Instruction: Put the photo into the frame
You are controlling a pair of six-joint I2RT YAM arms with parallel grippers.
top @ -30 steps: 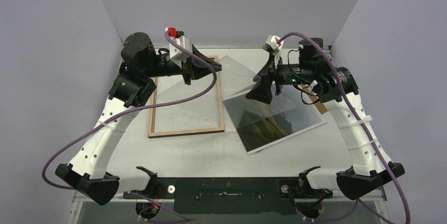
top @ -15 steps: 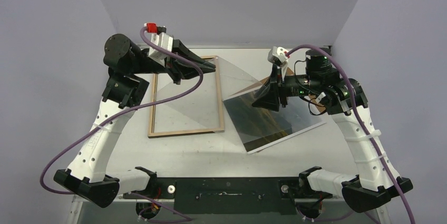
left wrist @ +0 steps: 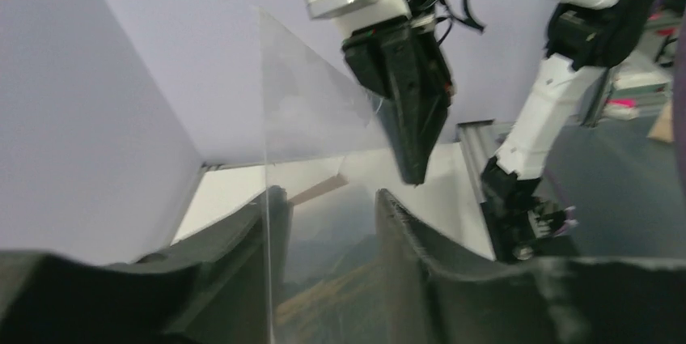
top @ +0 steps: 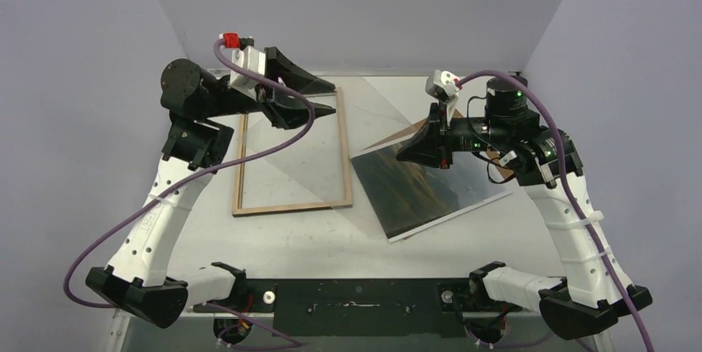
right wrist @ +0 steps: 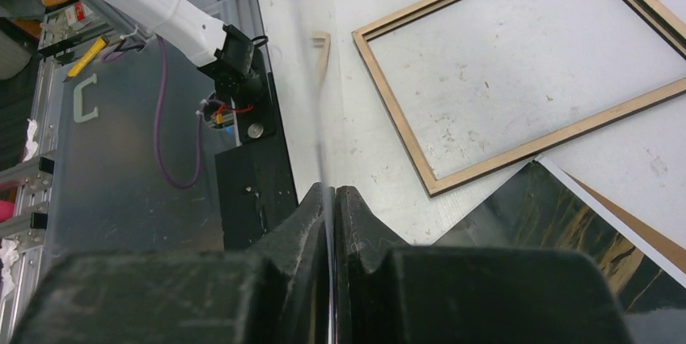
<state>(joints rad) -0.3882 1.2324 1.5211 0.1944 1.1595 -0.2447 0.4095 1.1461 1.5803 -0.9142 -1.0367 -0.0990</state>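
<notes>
The left hand (top: 331, 98) has just loosened, its fingers now apart around the clear pane (top: 372, 116). Below it the frame (top: 290, 205) lies back-up, left of the desk's (top: 290, 240) centre. The right hand (top: 402, 154) has pinched the pane, so the handover looks done. The photo (top: 414, 195) lies unframed, right of centre.

Both arms raised, wrists turned inward.
Left gripper (top: 334, 98) fingers parted; right gripper (top: 401, 155) pinched tight on clear pane (top: 372, 120).
</notes>
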